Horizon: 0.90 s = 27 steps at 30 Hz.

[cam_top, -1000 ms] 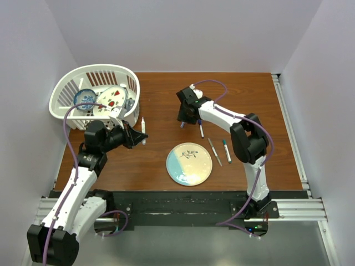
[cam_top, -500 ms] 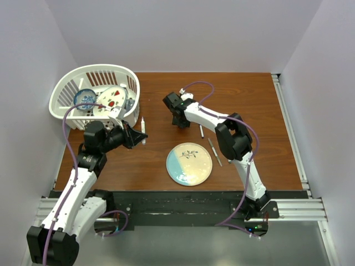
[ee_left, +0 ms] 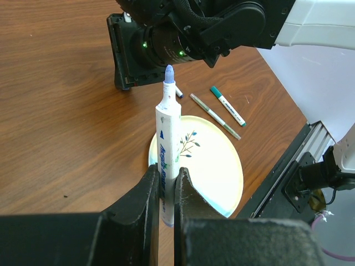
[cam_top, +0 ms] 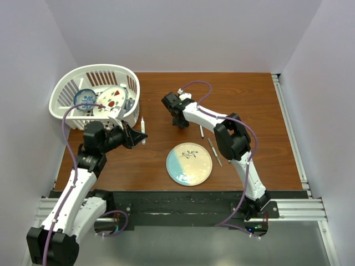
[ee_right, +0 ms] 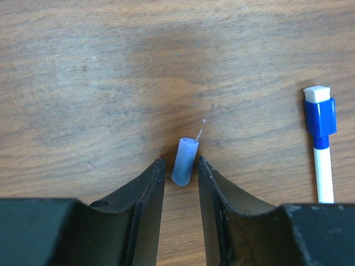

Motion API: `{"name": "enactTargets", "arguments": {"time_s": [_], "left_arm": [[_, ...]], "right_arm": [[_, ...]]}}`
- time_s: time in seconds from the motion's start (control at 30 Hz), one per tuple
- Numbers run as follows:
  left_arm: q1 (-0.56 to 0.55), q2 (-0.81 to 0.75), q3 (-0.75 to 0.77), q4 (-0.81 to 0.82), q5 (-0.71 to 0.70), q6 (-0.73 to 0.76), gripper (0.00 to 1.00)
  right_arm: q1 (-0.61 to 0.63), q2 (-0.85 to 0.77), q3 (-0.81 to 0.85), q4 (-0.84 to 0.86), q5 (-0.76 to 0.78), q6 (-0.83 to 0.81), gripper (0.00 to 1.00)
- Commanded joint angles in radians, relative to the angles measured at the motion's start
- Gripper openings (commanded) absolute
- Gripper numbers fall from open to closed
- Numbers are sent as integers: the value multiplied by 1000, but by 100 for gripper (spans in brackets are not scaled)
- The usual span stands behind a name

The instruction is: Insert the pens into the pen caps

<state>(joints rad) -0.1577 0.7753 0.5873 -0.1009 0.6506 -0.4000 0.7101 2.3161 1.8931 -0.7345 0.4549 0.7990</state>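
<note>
Cap: pale blue cap (ee_right: 184, 158) lying on the tabletop (ee_right: 83, 66), mouth toward 12 o'clock, between the right tool's fingers
Right tool: right tool (ee_right: 181, 166) straddles the cap with its jaws parted and a sliver of gap at 9 o'clock, so it is not yet clamped
Pen: white pen (ee_left: 167, 138) held about level, its blue tip bare
Left tool: left tool (ee_left: 166, 180) clenched on the pen's lower barrel
Step in hand: gripping the cap, by my reading
Doing it well: close squarely on the cap's middle so it cannot roll or squirt out, and keep the mouth clear of the pads; once it is lifted, line the mouth up with the pen tip before pushing
Nearby: blue-capped pen (ee_right: 320, 144) at 3 o'clock of the cap, apart from it; grey pen (ee_left: 213, 113) and green pen (ee_left: 227, 105) at 2 o'clock of the plate (ee_left: 222, 183); basket (cam_top: 94, 67) at 10 o'clock of the tabletop
In the way: nothing lies between the tools, though a sideways drift could nudge the blue-capped pen
</note>
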Motion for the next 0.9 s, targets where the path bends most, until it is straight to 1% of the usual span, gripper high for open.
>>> {"name": "enactTargets", "arguments": {"time_s": [0.0,0.17,0.27,0.3,0.4,0.43,0.5,0.6,0.8,0.87], "left_arm": [[7,-13,28,6,15,12,0],[7,-14,28,7,15,13,0],[7,-13,28,7,23,13,0],[7,-11,26,10,24,13,0],[7,-11,22,23,46,12,0],[6,-8,17,27,64,12,0],[6,-7,14,39,83,9,0],[-5,1,9,47,99,9,0],[-54,35,8,69,110,-19,0],[-83,35,6,73,92,-33,0]], "right_arm": [[-20,51,20,-17,5,-6,35],[-28,55,9,9,-13,-30,33],[-32,52,-3,15,-21,-47,28],[-34,48,-15,29,-28,-56,22],[-34,29,-51,56,-41,-98,12],[-34,23,-58,58,-44,-107,5],[-34,-9,-100,86,-55,-135,0],[-31,-59,-173,127,-79,-161,0],[-31,-277,-414,293,-182,-187,0],[-31,-361,-489,346,-196,-185,0]]}}
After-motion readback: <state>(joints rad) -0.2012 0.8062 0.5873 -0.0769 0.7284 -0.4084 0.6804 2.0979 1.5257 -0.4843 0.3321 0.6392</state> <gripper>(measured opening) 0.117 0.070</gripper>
